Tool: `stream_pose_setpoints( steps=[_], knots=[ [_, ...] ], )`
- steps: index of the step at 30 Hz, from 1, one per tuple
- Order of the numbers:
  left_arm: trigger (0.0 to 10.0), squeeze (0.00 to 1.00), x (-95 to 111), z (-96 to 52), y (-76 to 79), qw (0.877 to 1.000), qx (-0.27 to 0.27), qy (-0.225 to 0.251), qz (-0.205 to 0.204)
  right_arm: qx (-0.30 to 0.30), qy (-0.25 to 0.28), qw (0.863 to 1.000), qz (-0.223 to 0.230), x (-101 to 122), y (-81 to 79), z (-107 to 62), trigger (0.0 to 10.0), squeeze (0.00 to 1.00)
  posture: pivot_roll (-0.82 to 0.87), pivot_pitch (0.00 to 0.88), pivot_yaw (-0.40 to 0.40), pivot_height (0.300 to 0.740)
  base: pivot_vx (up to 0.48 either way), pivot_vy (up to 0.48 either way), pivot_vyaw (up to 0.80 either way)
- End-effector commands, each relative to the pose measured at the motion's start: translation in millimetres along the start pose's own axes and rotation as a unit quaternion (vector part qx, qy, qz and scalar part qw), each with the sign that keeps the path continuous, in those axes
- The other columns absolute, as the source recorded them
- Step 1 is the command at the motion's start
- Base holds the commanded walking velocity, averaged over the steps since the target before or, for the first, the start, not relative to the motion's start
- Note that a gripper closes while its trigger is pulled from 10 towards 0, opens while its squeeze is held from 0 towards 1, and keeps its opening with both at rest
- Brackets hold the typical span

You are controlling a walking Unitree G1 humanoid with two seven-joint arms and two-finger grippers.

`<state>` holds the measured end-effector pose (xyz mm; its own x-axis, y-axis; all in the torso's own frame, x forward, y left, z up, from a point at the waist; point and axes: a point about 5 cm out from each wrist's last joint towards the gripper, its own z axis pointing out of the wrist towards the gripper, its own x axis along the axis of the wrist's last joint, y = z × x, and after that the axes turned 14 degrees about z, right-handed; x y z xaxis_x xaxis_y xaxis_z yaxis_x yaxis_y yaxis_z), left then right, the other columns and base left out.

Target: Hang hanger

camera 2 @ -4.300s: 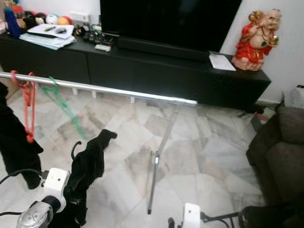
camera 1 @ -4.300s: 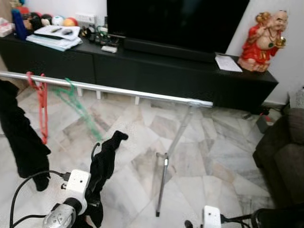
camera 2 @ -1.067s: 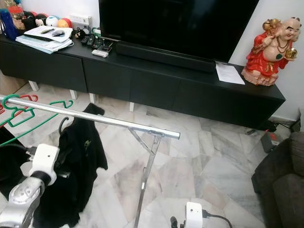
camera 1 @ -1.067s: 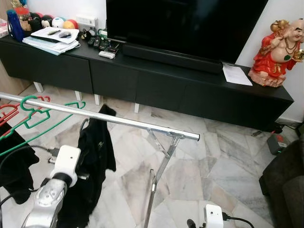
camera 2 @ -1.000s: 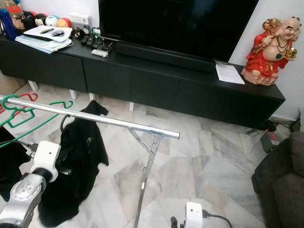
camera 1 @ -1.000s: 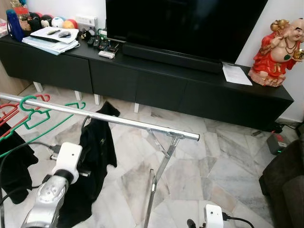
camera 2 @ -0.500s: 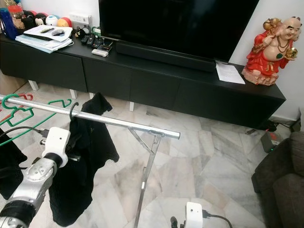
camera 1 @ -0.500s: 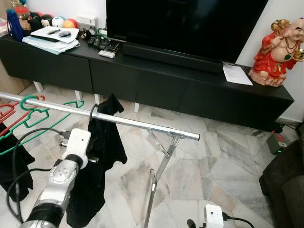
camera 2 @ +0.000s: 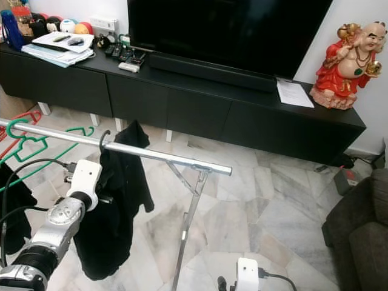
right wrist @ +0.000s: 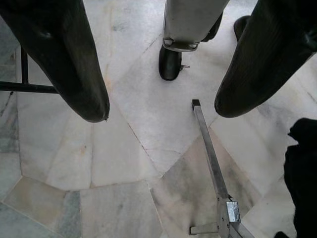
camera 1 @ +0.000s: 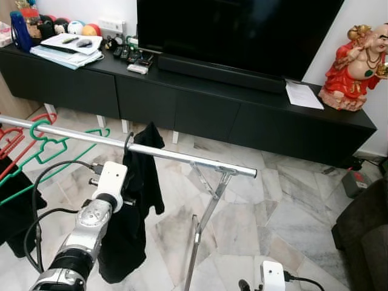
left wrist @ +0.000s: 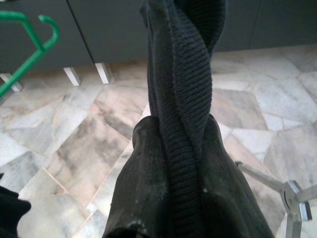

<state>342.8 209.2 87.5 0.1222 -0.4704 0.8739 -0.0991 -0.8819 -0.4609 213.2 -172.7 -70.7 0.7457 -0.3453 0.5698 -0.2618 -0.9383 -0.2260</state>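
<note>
Left eye view: left gripper (left wrist: 171, 163) clamps black garment (camera 1: 134, 200), raised since before; hanger hook (camera 1: 128, 140) now over rail (camera 1: 151, 151). Release next. Right gripper (right wrist: 158, 89) spread, idle.

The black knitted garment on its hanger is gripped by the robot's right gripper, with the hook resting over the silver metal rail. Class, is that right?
One thing is wrong: the left gripper, not the right, grips the black knitted garment, as the left wrist view shows. The hook does sit over the silver metal rail.
</note>
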Motion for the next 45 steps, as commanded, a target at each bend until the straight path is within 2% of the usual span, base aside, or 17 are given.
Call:
stream_pose_setpoints(
  steps=[1,7,13,14,15,16,17,18,19,20,22,23,24,26,37,45],
  knots=[
    [10.0,0.00,3.7,3.1,3.7,1.000,-0.007,-0.003,0.005,-0.010,-0.007,1.000,0.004,-2.2,6.5,-1.0,10.0,0.00,0.05,0.099,-0.129,0.740,0.000,0.000,0.00],
    [10.0,0.00,-2.1,1.6,6.8,1.000,-0.013,-0.018,0.012,-0.010,-0.007,1.000,0.004,-1.9,6.6,-1.0,10.0,0.00,0.05,0.102,-0.129,0.740,0.000,0.000,0.00],
    [10.0,0.00,-5.5,-0.2,6.1,1.000,-0.001,-0.024,-0.005,-0.008,-0.005,1.000,0.006,-1.2,6.3,-0.9,10.0,0.00,0.05,0.110,-0.129,0.740,0.000,0.000,0.00],
    [10.0,0.06,-6.1,-1.1,5.1,1.000,0.004,-0.022,-0.014,-0.009,-0.005,1.000,0.007,-1.2,6.2,-0.9,10.0,0.00,0.05,0.111,-0.129,0.740,0.000,0.000,0.00],
    [10.0,0.42,-6.1,-1.5,4.5,1.000,0.005,-0.020,-0.014,-0.009,-0.005,1.000,0.007,-1.3,6.1,-0.9,10.0,0.00,0.05,0.112,-0.128,0.740,0.000,0.000,0.00],
    [10.0,0.46,-5.9,-1.7,4.0,1.000,0.006,-0.019,-0.014,-0.009,-0.005,1.000,0.007,-1.3,6.0,-0.9,10.0,0.00,0.05,0.113,-0.128,0.740,0.000,0.000,0.00],
    [10.0,0.67,-5.3,-2.2,3.5,1.000,0.008,-0.015,-0.016,-0.009,-0.005,1.000,0.006,-1.3,5.9,-0.8,10.0,0.00,0.05,0.113,-0.128,0.740,0.000,0.000,0.00],
    [10.0,0.73,-5.0,-2.4,3.1,1.000,0.009,-0.012,-0.016,-0.009,-0.005,1.000,0.007,-1.4,5.8,-0.8,10.0,0.00,0.05,0.114,-0.127,0.740,0.000,0.000,0.00],
    [10.0,0.73,-4.6,-2.6,2.7,1.000,0.010,-0.010,-0.017,-0.009,-0.005,1.000,0.008,-1.5,5.7,-0.8,10.0,0.00,0.05,0.114,-0.127,0.740,0.000,0.000,0.00],
    [10.0,0.81,-4.0,-2.8,2.2,1.000,0.011,-0.008,-0.017,-0.009,-0.005,1.000,0.008,-1.5,5.6,-0.8,10.0,0.00,0.05,0.114,-0.126,0.740,0.000,0.000,0.00],
    [10.0,0.82,-2.7,-3.2,0.7,1.000,0.014,-0.002,-0.017,-0.008,-0.005,1.000,0.008,-1.6,5.3,-0.8,10.0,0.00,0.05,0.116,-0.124,0.740,0.000,0.000,0.00],
    [10.0,0.90,-2.1,-3.4,-0.2,1.000,0.015,0.001,-0.018,-0.008,-0.005,1.000,0.009,-1.7,5.2,-0.8,10.0,0.00,0.05,0.116,-0.123,0.740,0.000,0.000,0.00],
    [10.0,0.90,-2.1,-3.4,-0.2,1.000,0.015,0.001,-0.018,-0.008,-0.005,1.000,0.009,-1.7,5.2,-0.8,10.0,0.00,0.05,0.116,-0.123,0.740,0.000,0.000,0.00],
    [10.0,0.97,-0.4,-3.9,-1.4,1.000,0.017,0.008,-0.020,-0.008,-0.005,1.000,0.009,-1.7,5.0,-0.7,10.0,0.00,0.05,0.115,-0.122,0.740,0.000,0.000,0.00],
    [10.0,0.95,4.9,-11.7,-5.6,0.999,0.017,0.038,-0.020,-0.009,-0.004,1.000,0.012,-2.6,4.8,-0.8,10.0,0.00,0.05,0.100,-0.111,0.740,0.000,0.000,0.00],
    [10.0,0.94,12.6,-33.8,-16.5,0.995,0.021,0.091,-0.029,-0.009,-0.004,1.000,0.013,-3.7,5.4,-1.1,10.0,0.00,0.05,0.087,-0.106,0.740,0.000,0.000,0.00]
  ],
)
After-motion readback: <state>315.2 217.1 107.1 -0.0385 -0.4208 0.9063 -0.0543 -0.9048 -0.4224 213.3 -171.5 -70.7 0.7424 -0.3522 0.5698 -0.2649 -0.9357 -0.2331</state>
